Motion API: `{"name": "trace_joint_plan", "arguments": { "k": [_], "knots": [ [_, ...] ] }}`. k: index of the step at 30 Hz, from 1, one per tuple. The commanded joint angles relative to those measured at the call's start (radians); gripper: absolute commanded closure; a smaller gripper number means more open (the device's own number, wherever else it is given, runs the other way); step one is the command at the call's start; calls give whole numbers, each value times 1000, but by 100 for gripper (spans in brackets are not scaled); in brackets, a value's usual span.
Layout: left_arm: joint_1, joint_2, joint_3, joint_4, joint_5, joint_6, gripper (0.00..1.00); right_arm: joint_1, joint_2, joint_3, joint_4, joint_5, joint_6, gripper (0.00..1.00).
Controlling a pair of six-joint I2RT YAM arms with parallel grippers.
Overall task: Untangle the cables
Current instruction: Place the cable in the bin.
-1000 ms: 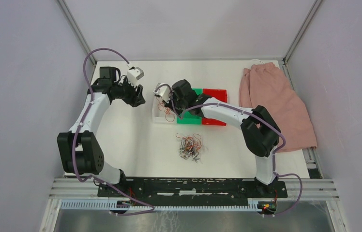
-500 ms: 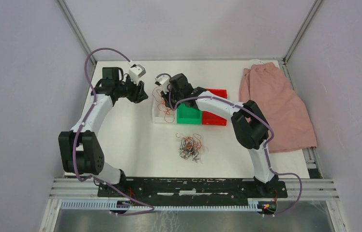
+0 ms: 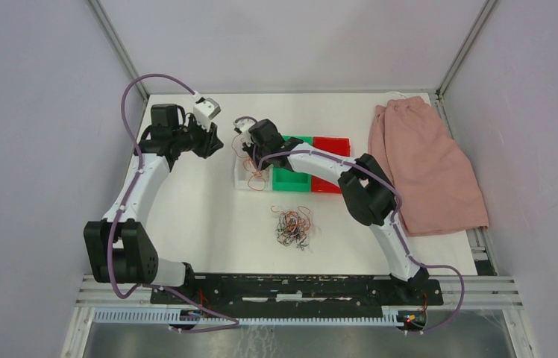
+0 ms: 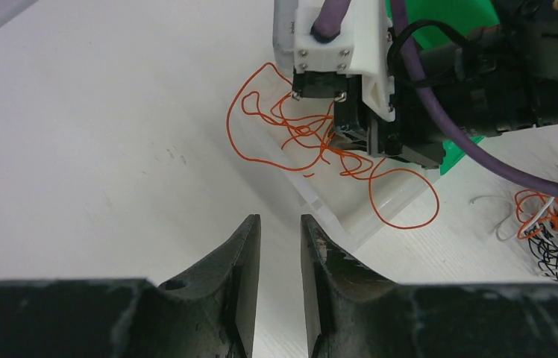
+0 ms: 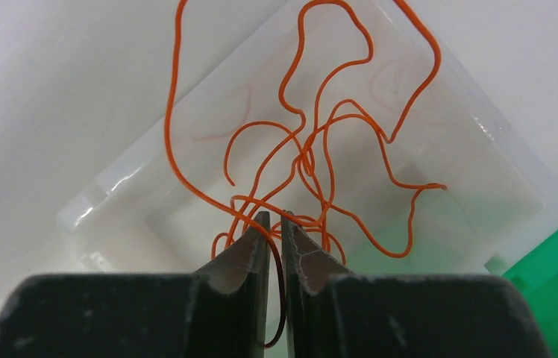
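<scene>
Right gripper [image 5: 274, 221]: jaws pinched on a bundle of orange wires [image 5: 304, 158] dangling over the clear tray [image 5: 485, 164], loops trailing toward the narrow-gapped, empty left gripper [image 4: 280, 224] near beside it; main clump of cables [image 3: 292, 226] lies well apart, nearer the arm bases.

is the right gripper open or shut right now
Shut: the right gripper pinches orange wires, jaws nearly touching, above the white tray.
</scene>
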Motion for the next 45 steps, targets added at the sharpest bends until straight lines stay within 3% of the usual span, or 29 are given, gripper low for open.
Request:
{"name": "trace_joint_plan", "arguments": {
  "k": [1,4,13,21,32,42,45],
  "knots": [
    [0,-33,-4,8,-6,-2,67,33,36,74,18,110,-40,82],
    [0,-40,3,-4,5,4,67,47,24,55,41,154,-60,70],
    [0,-14,-6,-1,8,-2,64,44,-118,-24,74,128,-78,48],
    [-1,97,-32,57,9,-49,59,12,-149,-72,80,80,-75,45],
    [-18,310,57,184,21,-251,59,-22,-216,-182,153,-64,-65,37],
    [-37,337,21,302,61,-346,58,-40,-211,-184,177,-133,-49,38],
    [-36,319,-1,339,33,-343,51,-43,-214,-194,184,-135,-45,38]
  ]
}}
